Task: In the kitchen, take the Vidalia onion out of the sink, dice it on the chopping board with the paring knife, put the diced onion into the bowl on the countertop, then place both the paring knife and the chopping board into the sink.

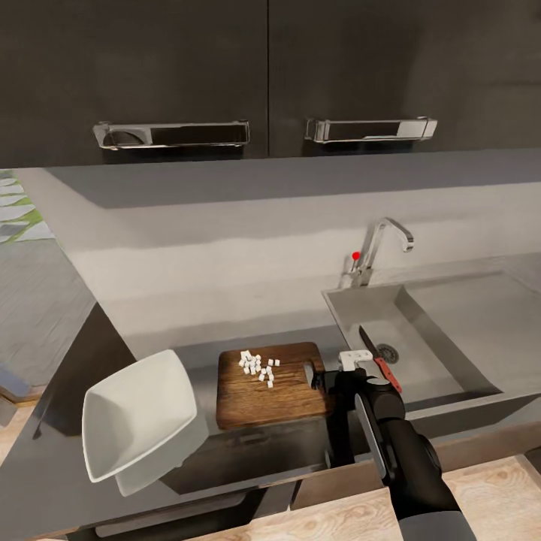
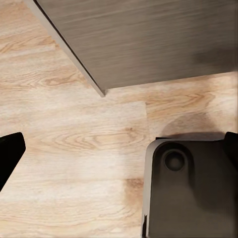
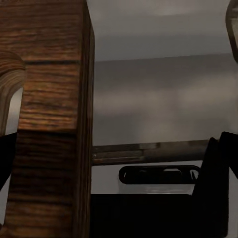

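The bowl (image 1: pixel 139 421) is sitting tilted at the countertop's (image 1: pixel 248 443) front edge, at 9 o'clock from the chopping board (image 1: pixel 270 387); diced Vidalia onion (image 1: pixel 258 366) is lying on the board; the right gripper (image 1: pixel 324 382) is closing its jaws on the board's handle end; the paring knife (image 1: pixel 379 359) is lying in the sink (image 1: pixel 421 338) at 3 o'clock; the left gripper's (image 2: pixel 119 148) jaws are standing wide open, holding nothing.

The right arm (image 1: pixel 406 466) reaches up from 5 o'clock toward 12, its black wrist angled slightly left. The right gripper (image 1: pixel 319 376) straddles the board's right edge by the handle hole, fingers (image 3: pixel 7 158) still wide apart.
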